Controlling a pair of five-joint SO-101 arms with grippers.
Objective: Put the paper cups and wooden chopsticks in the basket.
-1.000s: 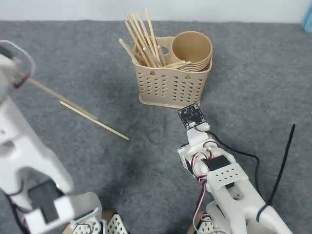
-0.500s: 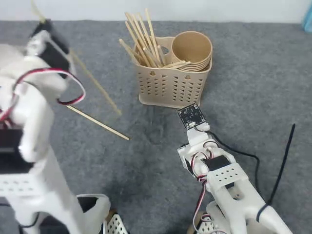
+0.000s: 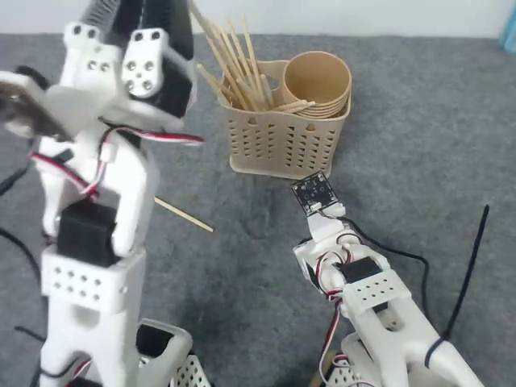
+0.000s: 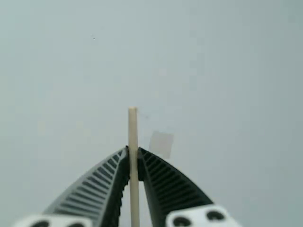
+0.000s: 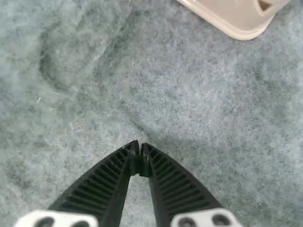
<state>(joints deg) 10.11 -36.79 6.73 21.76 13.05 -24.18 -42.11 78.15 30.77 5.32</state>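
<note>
Our left fingers (image 4: pixel 106 182) are pinched narrow on a single chopstick (image 4: pixel 133 127). It runs straight along the line between them, with a short end poking past the tips. We judge that this lengthwise grip keeps the thin stick from twisting while it is carried. The pale blank surface ahead of that wrist suggests the fingers are tipped upward.

From above, our left arm (image 3: pixel 105 161) stands tall just beside the basket (image 3: pixel 282 141). That height looks meant to lift the stick over the rim and over the bundle of chopsticks (image 3: pixel 238 68) leaning in the basket's near-left corner. Which stick at the top of the bundle is the held one, we cannot tell.

The stack of paper cups (image 3: pixel 317 81) sits nested in the other side of the basket, so the cup part of the job looks done.

One loose chopstick (image 3: pixel 185 216) lies flat on the grey desk (image 3: pixel 419 161), partly hidden behind the left arm, well apart from the basket. We take it as the last piece to fetch.

Our right fingers (image 5: pixel 109 182) are pressed together on nothing. They point down at bare desk near a corner of the basket, probably parked low there to stay out of the left arm's way.
</note>
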